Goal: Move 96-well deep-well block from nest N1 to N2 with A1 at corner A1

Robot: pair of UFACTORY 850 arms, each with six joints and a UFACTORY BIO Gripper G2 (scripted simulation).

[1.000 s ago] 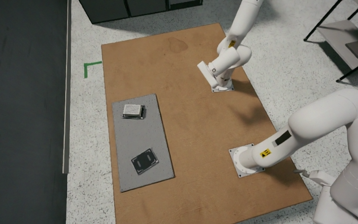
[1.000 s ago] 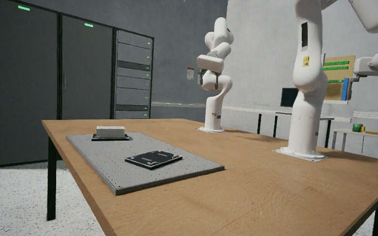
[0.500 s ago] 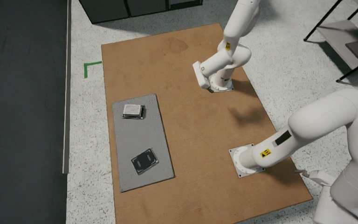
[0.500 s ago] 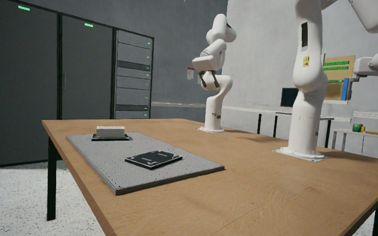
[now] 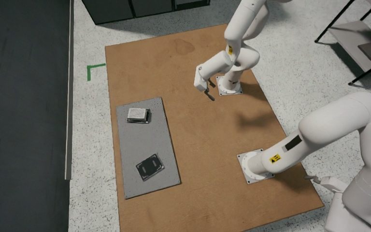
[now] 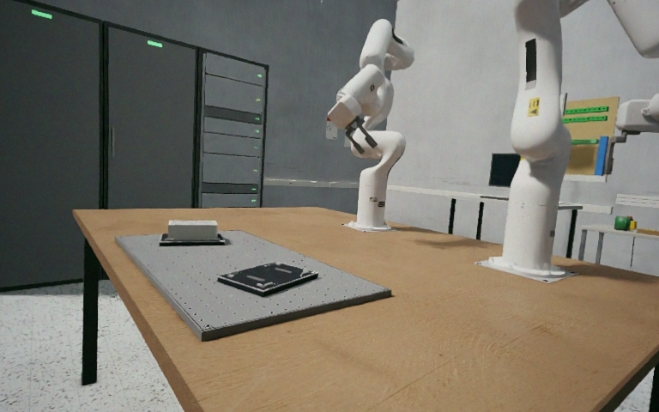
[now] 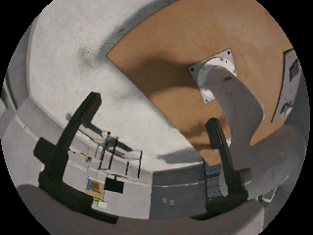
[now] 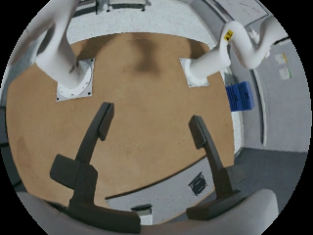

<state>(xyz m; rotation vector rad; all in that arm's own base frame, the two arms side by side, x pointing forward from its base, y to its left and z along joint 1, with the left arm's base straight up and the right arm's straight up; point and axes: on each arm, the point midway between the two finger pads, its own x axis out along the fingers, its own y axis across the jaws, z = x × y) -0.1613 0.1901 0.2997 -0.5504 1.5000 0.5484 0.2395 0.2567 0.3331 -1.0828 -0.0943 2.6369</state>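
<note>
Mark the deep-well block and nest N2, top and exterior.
deep-well block [image 5: 137, 113] [image 6: 192, 229]: top view, upper face; exterior, side wall.
nest N2 [image 5: 149, 166] [image 6: 269, 276]: top and exterior views, dark middle.

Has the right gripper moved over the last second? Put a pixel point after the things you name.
Yes. In the top view, the right gripper [image 5: 214, 93] [image 6: 368, 148] [image 8: 152, 112] is now closer to the grey pegboard [image 5: 145, 137] [image 6: 194, 276] [image 7: 286, 90] [image 8: 166, 196].
</note>
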